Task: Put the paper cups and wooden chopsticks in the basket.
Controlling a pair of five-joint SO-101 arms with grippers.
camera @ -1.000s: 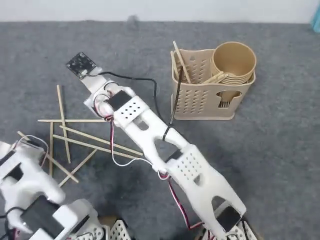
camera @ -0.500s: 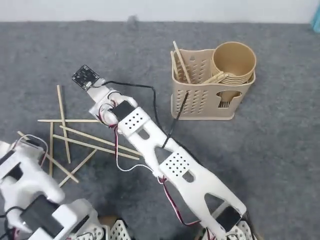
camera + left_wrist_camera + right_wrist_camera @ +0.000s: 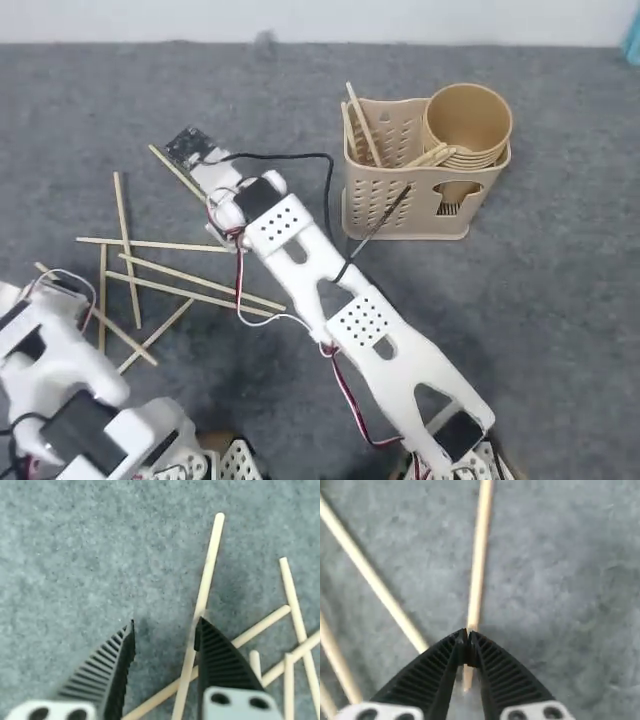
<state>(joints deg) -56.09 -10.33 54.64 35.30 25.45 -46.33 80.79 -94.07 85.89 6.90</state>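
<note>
Right end effector (image 3: 468, 634) pinches chopstick (image 3: 479, 555) near its end.

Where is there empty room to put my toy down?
The grey mat right of the basket and the right arm is bare. So is the far strip left of the basket. It's crowded where chopsticks lie, between the two arms.

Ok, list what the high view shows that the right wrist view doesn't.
High view's extras: the basket holding paper cups and stowed chopsticks, the loose chopsticks on the carpet, and the left arm. Right wrist view's extra: the right gripper close up, shut on one held chopstick. Shared: that held chopstick and the grey carpet.
</note>
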